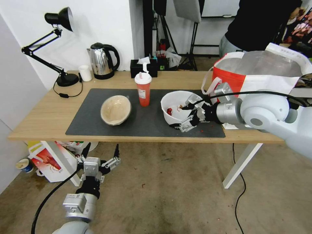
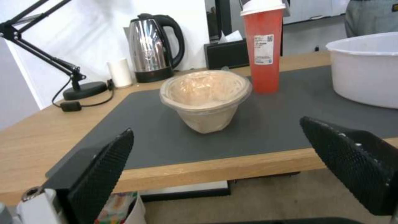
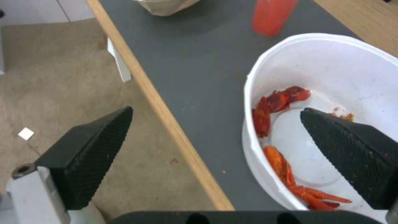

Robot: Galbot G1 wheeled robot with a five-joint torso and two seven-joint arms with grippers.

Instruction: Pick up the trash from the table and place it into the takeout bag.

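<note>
The large white plastic bowl with red food scraps (image 1: 175, 109) sits at the right tool (image 1: 189, 113), on the dark grey mat (image 1: 143, 125) of the long light-wood desk (image 1: 45, 120). The right tool's two black ribbed fingers (image 3: 352, 152) are spread wide apart and straddle the bowl's near wall: in the right wrist view one finger hangs over the inside of the bowl (image 3: 331, 77), above the red scraps (image 3: 282, 102), and the other hangs outside the rim, over the desk edge and the floor. Whether either pad touches the wall I cannot tell.

Just beyond the bowl from that tool stands the tall red drink cup with a white lid (image 1: 143, 87), upright, and farther off the tan paper bowl (image 1: 116, 109) stands upright on the mat. Behind the right tool's wrist, at the right end of the desk, stands the big white-and-red insulated takeout bag with silver foil lining (image 1: 260, 70), its mouth open (its white loop handle hangs towards the bowl).

The left tool (image 1: 101, 152) hangs below the desk's front edge, over the floor, with its fingers (image 2: 104, 168) wide apart and nothing between them. Straight ahead of it in the left wrist view is the tan paper bowl (image 2: 206, 99), with the red cup (image 2: 263, 46) behind it. At the far edge of the desk stand a steel electric kettle (image 1: 102, 60), a small white cup (image 1: 85, 72), a black desk lamp (image 1: 58, 45) and a black tissue box (image 1: 143, 66).
</note>
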